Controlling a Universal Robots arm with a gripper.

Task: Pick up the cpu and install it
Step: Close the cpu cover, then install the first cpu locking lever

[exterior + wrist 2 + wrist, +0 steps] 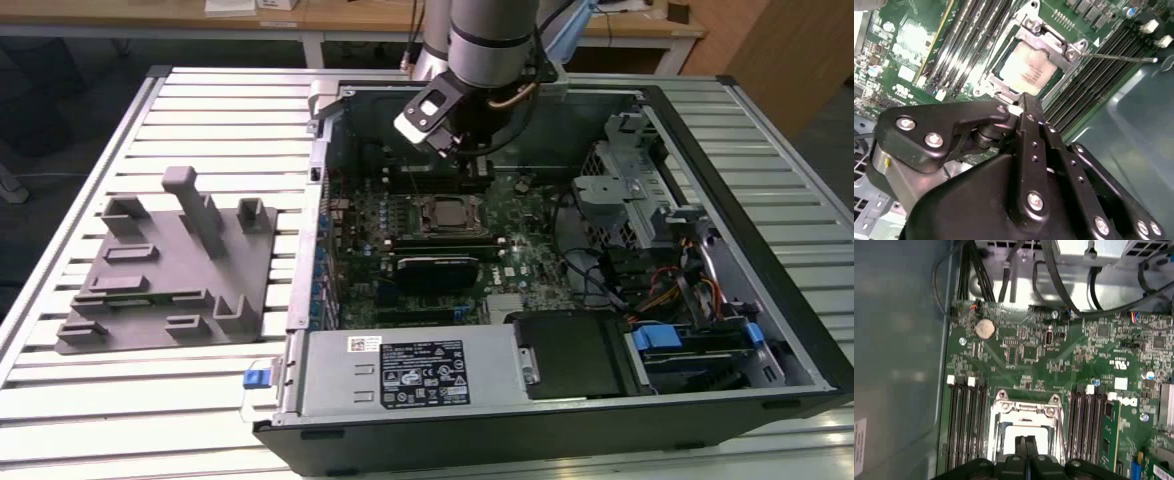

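The gripper has its two fingers pressed together, with nothing between them. Just past the fingertips lies the cpu. It sits flat inside the metal socket frame on the green board.

I think the job now is to seat the chip. To do that well, the hand should be straight above the middle and push softly, so the chip lies flat and no pins bend.

Long dark memory slots run on both sides of the hand.

I cannot tell if the fingertips touch the chip. In the first wrist view the hand covers part of it, and its corners are hard to see.
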